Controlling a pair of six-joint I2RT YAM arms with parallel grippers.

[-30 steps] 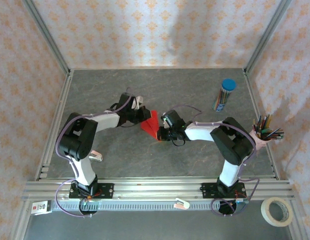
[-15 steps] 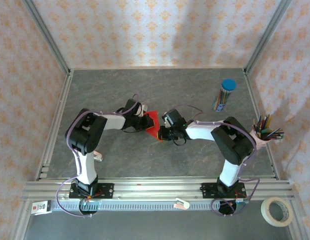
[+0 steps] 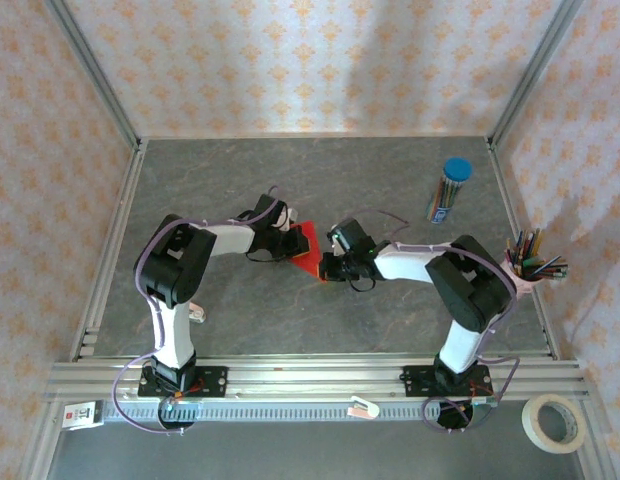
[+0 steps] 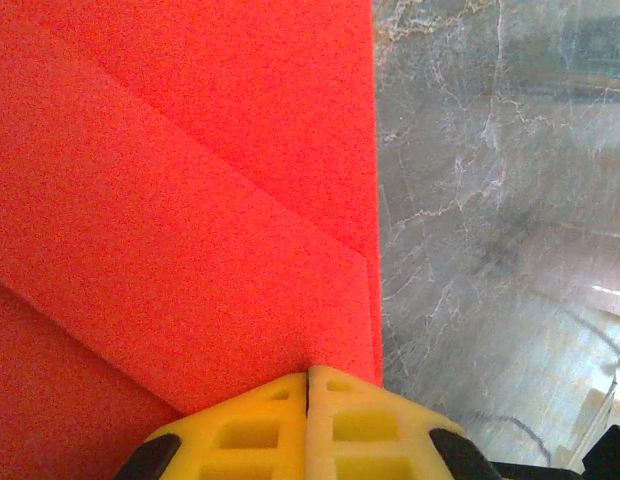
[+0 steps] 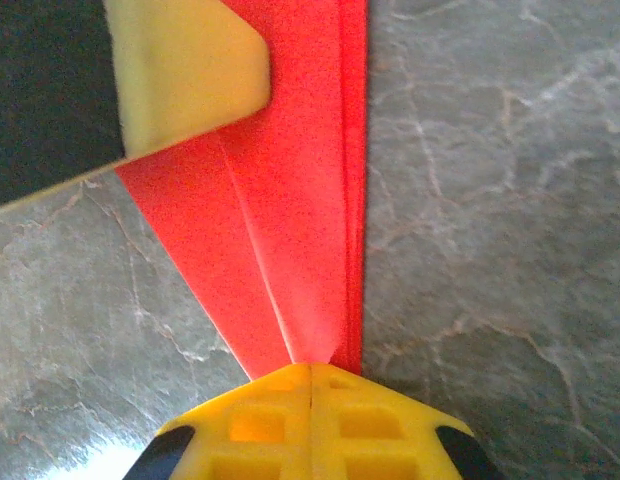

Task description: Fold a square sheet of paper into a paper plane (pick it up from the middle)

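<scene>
I have 2 arms reaching in to the middle of the bench (image 3: 390, 320). The red paper (image 3: 306, 247) lies flat on the grey marbled surface between them. It is partly folded into a wedge, wide at the far end and narrowing toward me.

The left fingers (image 3: 288, 238) come at it from the left. On the left wrist camera they are closed, yellow tips pressed together with no gap. The paper's straight right-hand edge runs up from just beyond those tips. To the left of that edge I see 2 or 3 overlapping layers with slanted fold lines.

The right fingers (image 3: 331, 266) come in from the right at the narrow near end. On the right wrist camera they are closed as well, tip against tip. The paper narrows toward them but is still a broad strip there, reaching to both sides of their seam. 1 crease runs up from the tips, and a narrow folded strip lies along the right edge. A pale pad of the left fingers sits over the wide end, top left of that view.

For both pairs, I cannot tell whether any paper is pinched between the tips or merely touched by them.

A blue-capped tube of pencils (image 3: 449, 190) stands well apart, far right. A cup of pencils (image 3: 528, 266) sits at the right edge, and a tape roll (image 3: 556, 422) lies beyond the rail.
</scene>
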